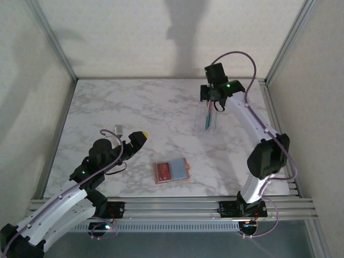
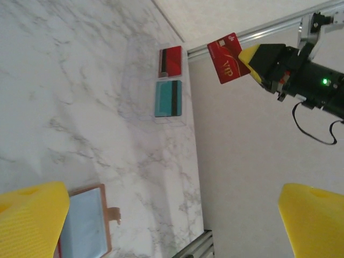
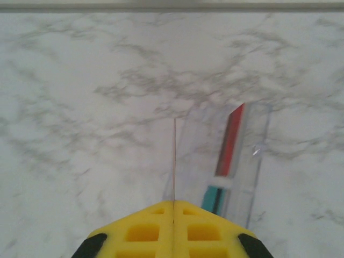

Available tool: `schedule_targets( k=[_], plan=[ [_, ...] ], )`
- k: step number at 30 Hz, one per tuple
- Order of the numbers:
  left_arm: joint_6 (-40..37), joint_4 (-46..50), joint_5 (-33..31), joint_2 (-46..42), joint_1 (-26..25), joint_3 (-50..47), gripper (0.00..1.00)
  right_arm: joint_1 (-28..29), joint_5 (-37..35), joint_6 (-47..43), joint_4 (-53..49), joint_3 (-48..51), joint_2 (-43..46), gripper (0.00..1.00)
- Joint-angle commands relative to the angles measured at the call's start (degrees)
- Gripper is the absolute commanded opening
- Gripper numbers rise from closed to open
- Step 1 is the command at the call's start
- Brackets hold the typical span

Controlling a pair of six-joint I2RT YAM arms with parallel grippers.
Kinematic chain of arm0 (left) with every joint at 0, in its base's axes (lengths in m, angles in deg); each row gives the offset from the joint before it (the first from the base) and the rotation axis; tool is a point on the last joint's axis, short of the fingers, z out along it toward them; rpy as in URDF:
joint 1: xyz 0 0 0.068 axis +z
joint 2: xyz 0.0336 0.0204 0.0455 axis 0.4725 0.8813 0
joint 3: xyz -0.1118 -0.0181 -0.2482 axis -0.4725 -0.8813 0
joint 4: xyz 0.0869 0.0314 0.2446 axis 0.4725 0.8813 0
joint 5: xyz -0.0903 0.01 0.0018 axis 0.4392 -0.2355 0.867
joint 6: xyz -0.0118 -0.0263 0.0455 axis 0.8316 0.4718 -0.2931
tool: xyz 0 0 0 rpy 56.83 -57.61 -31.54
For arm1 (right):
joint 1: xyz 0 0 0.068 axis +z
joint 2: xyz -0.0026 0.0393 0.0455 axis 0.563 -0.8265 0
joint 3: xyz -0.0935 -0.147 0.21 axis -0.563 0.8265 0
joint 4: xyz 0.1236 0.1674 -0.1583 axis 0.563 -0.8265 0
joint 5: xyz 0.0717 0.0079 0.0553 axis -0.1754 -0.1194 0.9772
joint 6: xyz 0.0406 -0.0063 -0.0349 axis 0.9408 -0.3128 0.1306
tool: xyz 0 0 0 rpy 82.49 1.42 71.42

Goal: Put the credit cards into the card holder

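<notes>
— Bench (image 1: 107, 107) status: marble top. The card holder (image 1: 171, 171) is laid open near the front edge, between the two arm bases. Its grey-blue pocket faces up, with the clasp tab on the right side.

— Grippers?

— The left gripper (image 1: 129, 133) is spread wide with nothing held. It is moving near the card holder's left, apart from it. The right gripper (image 3: 173, 204) is clamped on the red VIP card (image 2: 228, 58). That card is lifted above the bench at the far right, well apart from the card holder.

— Other cards?

— A second red card (image 2: 171, 62) and a teal card (image 2: 168, 98) are seated in a clear rack (image 3: 252, 161), just beside the right gripper.

— Risks?

— The red VIP card is pinched near one edge only, so it could be swung or dropped in transit. The card holder is not pinned. A card pushed at a flat pocket mouth would likely shove it along the bench rather than slide in. The pocket's opening direction cannot be told from these views, so a wrong approach angle may be picked. Bracing with the left gripper is advised first.
</notes>
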Motion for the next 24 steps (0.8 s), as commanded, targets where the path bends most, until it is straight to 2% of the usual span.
schedule_targets(
  k=[1,8,13,16,20,24],
  plan=[
    [1.84,-8.66,5.92,2.75,-0.77,2.12,1.00,0.14,12.52,0.08,4.62,6.69,7.84,0.00],
    [1.78,-22.37,10.92,10.69,-3.45,3.85,0.99,0.14,32.42,10.42,17.99,22.20,21.72,0.00],
    [-0.42,-29.73,10.13,15.73,-7.81,5.50,0.98,0.14,42.77,16.28,22.22,27.62,25.07,0.00],
    [-0.36,-32.82,9.80,18.24,-9.42,6.28,0.96,0.20,47.88,21.85,28.39,31.87,27.59,0.00],
    [-0.29,-30.96,9.65,21.56,-9.91,8.67,0.97,0.45,50.33,33.37,42.47,41.02,32.70,0.00],
    [1.21,-31.27,9.54,24.64,-10.37,9.67,0.97,2.16,45.59,43.48,54.66,50.85,38.15,0.00]
  ],
)
